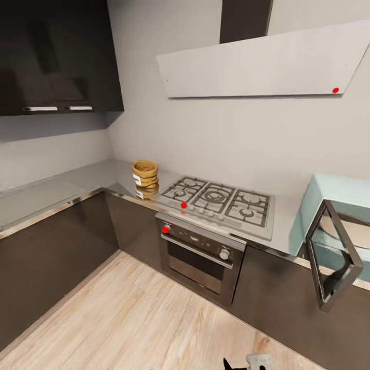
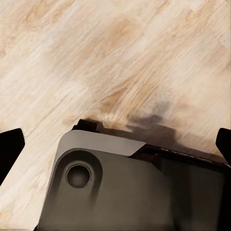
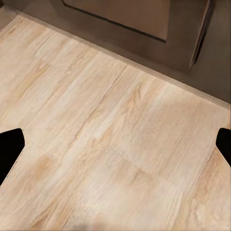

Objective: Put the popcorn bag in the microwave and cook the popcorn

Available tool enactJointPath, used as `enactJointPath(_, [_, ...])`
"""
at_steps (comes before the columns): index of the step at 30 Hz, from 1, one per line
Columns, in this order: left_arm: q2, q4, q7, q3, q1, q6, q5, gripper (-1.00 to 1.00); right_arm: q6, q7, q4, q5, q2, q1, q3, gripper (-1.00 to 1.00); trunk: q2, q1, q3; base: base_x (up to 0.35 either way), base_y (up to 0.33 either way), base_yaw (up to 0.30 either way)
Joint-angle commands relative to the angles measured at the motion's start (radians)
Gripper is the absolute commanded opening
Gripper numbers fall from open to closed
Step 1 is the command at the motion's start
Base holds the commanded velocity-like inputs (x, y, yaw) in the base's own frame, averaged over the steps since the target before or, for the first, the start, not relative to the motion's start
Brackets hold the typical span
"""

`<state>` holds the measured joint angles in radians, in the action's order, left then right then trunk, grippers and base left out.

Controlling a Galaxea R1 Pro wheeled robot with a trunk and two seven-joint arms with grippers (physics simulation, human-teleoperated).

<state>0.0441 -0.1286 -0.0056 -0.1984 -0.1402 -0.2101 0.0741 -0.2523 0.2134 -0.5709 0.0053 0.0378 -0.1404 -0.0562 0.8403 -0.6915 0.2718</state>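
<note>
Tan popcorn bag point(image 1: 145, 178) sits on the countertop point(image 1: 61, 187) beside the hob point(image 1: 218, 199). The microwave point(image 1: 329, 221) door hangs open. Both grippers' fingers are spread apart over wood floor point(image 3: 110, 144).

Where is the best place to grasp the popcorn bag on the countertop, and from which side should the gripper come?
The popcorn bag stands upright on the countertop, just left of the gas hob, its round mouth open upward. Probably best to pinch its crumpled mid-body across the width, near the white label, coming from the front, the cabinet side. The wall stands behind it. Both grippers are open now.
</note>
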Motion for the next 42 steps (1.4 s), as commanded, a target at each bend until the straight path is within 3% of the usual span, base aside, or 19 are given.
enactJointPath(1, [0.000, 0.001, -0.001, 0.001, -0.001, -0.003, 0.008, 1.00, -0.002, 0.008, 0.000, 0.001, 0.002, 0.000, -0.006, 1.00, -0.006, 0.004, -0.002, 0.000, 0.000, 0.275])
enactJointPath(4, [-0.001, 0.001, -0.001, 0.001, -0.001, -0.003, 0.009, 1.00, -0.002, 0.008, 0.000, 0.001, 0.002, 0.001, -0.005, 1.00, -0.027, 0.015, -0.011, 0.000, 0.000, 0.275])
enactJointPath(12, [-0.003, 0.001, -0.005, 0.001, -0.002, -0.003, 0.007, 1.00, -0.002, 0.006, 0.001, -0.001, 0.002, 0.001, 0.048, 1.00, -0.083, 0.046, -0.036, 0.000, 0.099, 0.275])
enactJointPath(31, [-0.002, 0.001, -0.004, 0.001, -0.001, -0.003, 0.007, 1.00, -0.002, 0.006, 0.000, -0.001, 0.002, 0.001, 0.049, 1.00, -0.216, 0.119, -0.096, 0.073, 0.053, 0.275])
enactJointPath(35, [0.000, 0.001, -0.004, 0.005, 0.000, -0.003, 0.006, 1.00, -0.002, 0.006, 0.000, -0.001, 0.002, 0.001, 0.049, 1.00, -0.216, 0.119, -0.096, 0.004, 0.000, 0.275])
enactJointPath(42, [0.000, 0.001, 0.000, 0.004, -0.001, -0.003, 0.008, 1.00, -0.002, 0.007, 0.000, -0.002, 0.001, 0.001, 0.049, 1.00, -0.265, 0.146, -0.118, 0.000, 0.000, 0.135])
